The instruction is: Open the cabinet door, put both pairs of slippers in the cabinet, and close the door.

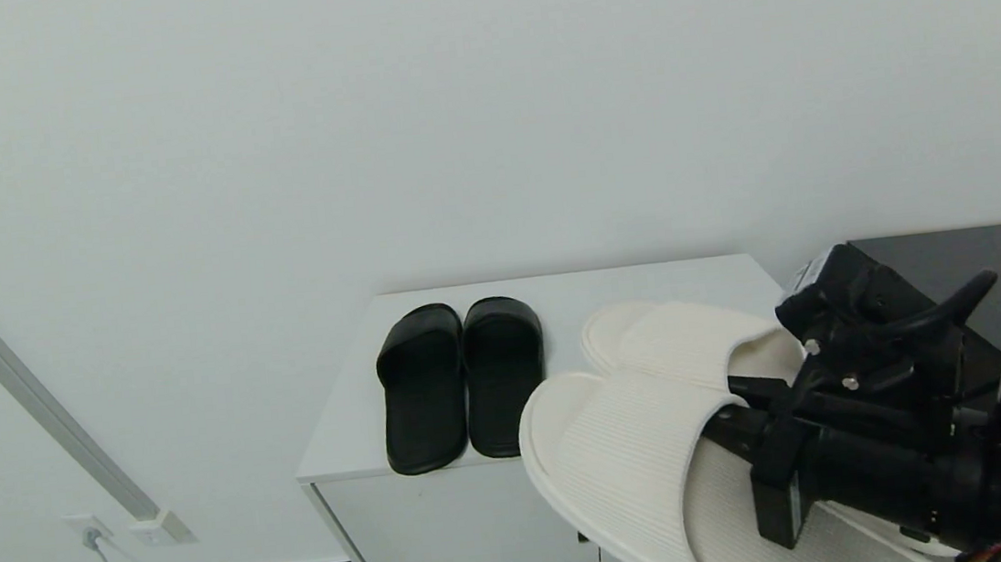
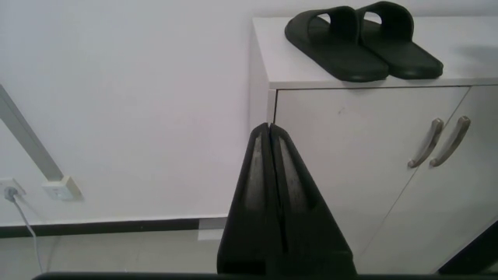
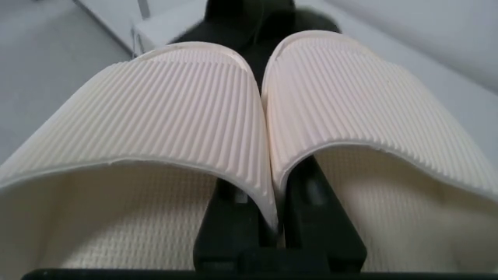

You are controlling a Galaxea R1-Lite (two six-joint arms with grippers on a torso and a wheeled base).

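While black slippers [image 1: 464, 381] sit on the closed cabinet [image 2: 350, 155] | right gripper [image 1: 737, 405] clamps the white slippers [image 1: 625, 434] | left gripper [image 2: 269, 136] pressed together near the cabinet's front corner

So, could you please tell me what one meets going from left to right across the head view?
Wall socket with its cable → black slippers on the cabinet → white slippers → right gripper, holding the white pair.

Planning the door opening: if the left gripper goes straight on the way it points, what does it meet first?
Likely the cabinet, at its front left corner just under the top; the left gripper with shut fingers lines up with that edge. Depth is unclear.
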